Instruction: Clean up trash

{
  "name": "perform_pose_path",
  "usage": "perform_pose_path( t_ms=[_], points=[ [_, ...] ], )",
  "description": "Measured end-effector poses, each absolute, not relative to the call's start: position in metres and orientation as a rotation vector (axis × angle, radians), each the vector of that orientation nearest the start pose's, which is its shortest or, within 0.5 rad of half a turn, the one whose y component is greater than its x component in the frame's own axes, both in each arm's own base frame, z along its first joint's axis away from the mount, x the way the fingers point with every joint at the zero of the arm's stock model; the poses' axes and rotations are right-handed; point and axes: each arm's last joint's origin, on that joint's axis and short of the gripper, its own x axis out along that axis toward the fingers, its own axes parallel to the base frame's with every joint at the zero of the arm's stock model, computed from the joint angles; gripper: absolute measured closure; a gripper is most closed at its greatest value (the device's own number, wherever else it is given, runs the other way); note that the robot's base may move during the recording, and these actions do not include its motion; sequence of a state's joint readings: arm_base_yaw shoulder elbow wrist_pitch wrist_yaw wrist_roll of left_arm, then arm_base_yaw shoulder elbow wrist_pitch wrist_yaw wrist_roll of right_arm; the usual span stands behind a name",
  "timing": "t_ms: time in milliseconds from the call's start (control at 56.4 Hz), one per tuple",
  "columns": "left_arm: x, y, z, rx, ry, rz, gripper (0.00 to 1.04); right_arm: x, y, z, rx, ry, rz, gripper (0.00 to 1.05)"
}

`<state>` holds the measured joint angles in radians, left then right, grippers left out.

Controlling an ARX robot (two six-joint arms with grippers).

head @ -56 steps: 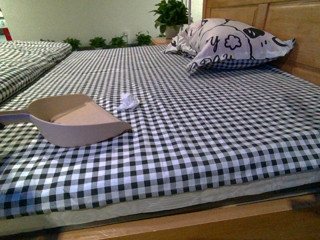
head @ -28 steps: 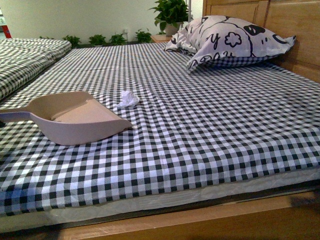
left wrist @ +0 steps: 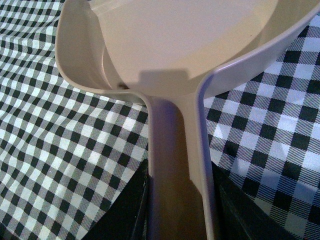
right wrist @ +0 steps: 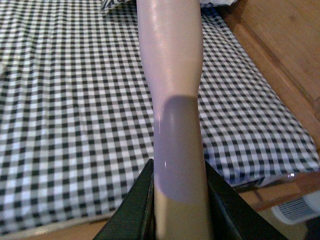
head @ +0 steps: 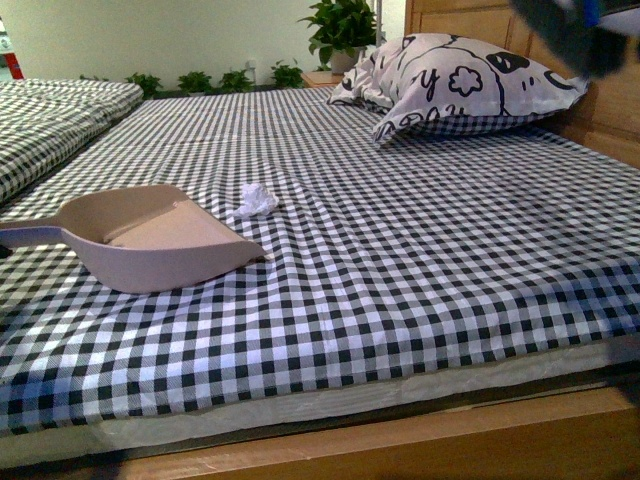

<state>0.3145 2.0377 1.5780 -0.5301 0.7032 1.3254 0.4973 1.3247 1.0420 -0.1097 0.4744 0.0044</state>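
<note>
The trash (head: pixel 256 200) is a small crumpled white paper wad lying on the checked bed sheet (head: pixel 420 250), just beyond the open mouth of the beige dustpan (head: pixel 150 237). The dustpan rests on the sheet at the left, its handle running off the left edge. In the left wrist view my left gripper (left wrist: pixel 180 200) is shut on the dustpan handle (left wrist: pixel 177 150). In the right wrist view my right gripper (right wrist: pixel 177 200) is shut on the beige brush handle (right wrist: pixel 172 100), held above the bed's right front part. A dark blurred bit of the right arm (head: pixel 565 30) shows at the top right.
A large white pillow with black cartoon prints (head: pixel 460 80) lies at the bed's far right against the wooden headboard (head: pixel 590 50). A second checked bed (head: pixel 50 120) stands at the left. Potted plants (head: pixel 340 30) line the far wall. The wooden bed frame (head: pixel 400 445) runs along the front.
A dark blurred part of the right arm has come into the top right corner of the front view. The view shifted slightly. The dustpan and trash lie as before.
</note>
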Motion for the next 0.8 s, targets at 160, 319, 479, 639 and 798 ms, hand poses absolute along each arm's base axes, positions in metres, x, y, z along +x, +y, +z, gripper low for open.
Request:
perform_pose_path(
  t_ms=[160, 319, 479, 639, 798],
  points=[
    [0.419, 0.117, 0.209, 0.742, 0.473, -0.828, 0.76, 0.327, 0.166, 0.304, -0.274, 0.406, 0.098, 0.83],
    [0.419, 0.117, 0.209, 0.743, 0.472, -0.828, 0.76, 0.379, 0.198, 0.285, -0.394, 0.457, 0.12, 0.83],
    [0.419, 0.117, 0.209, 0.743, 0.473, -0.828, 0.76, 0.424, 0.228, 0.274, -0.516, 0.451, 0.111, 0.83],
    [0.419, 0.117, 0.209, 0.743, 0.473, -0.828, 0.76, 0.443, 0.246, 0.272, -0.585, 0.441, 0.104, 0.83],
    [0.419, 0.117, 0.209, 0.743, 0.472, -0.829, 0.76, 0.451, 0.261, 0.262, -0.658, 0.46, 0.115, 0.83]
  ],
)
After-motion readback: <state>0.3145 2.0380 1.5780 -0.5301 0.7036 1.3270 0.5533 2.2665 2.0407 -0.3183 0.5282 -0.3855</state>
